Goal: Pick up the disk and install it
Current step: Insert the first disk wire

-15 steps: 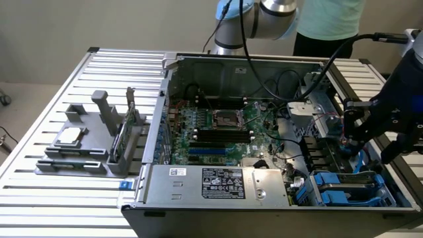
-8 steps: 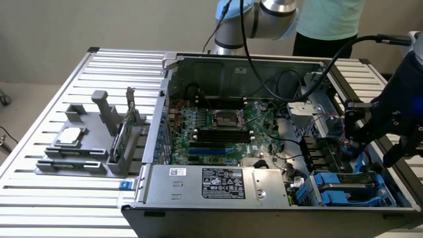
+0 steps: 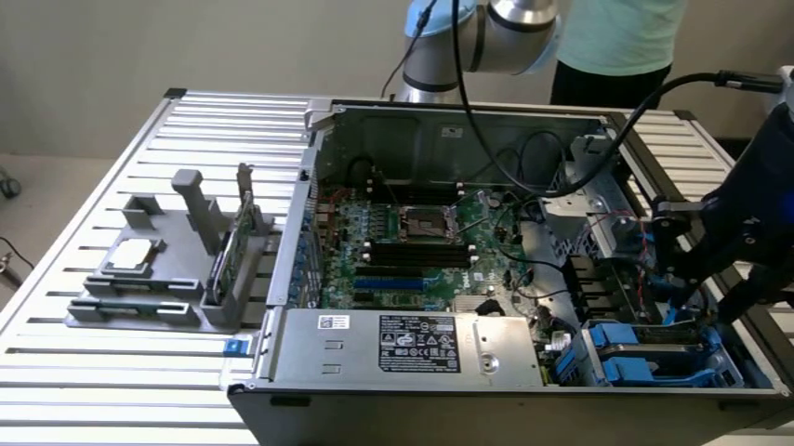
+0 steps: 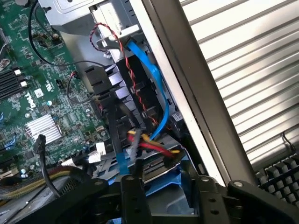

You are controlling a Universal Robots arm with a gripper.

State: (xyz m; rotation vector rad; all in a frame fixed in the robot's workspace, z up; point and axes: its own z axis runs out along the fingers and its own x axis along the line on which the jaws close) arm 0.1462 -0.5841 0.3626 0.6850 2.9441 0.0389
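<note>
The disk (image 3: 648,360), silver-grey in its bright blue bracket, lies in the drive bay at the near corner of the open computer case (image 3: 325,167), on the exterior view's right. My gripper (image 3: 707,311) hangs just above that bay. In the wrist view the gripper (image 4: 170,198) is open, and one dark finger (image 4: 135,198) stands on each side of a narrow part of the blue bracket. Whether the pads touch the bracket I cannot tell.
Red, yellow and blue cables (image 4: 149,140) run right by the disk. The case's side wall (image 4: 187,88) rises close beside the gripper. A grey holder (image 3: 155,297) on the exterior view's left carries a chip (image 3: 134,253) and a green card (image 3: 230,251). A person (image 3: 620,37) stands behind the table.
</note>
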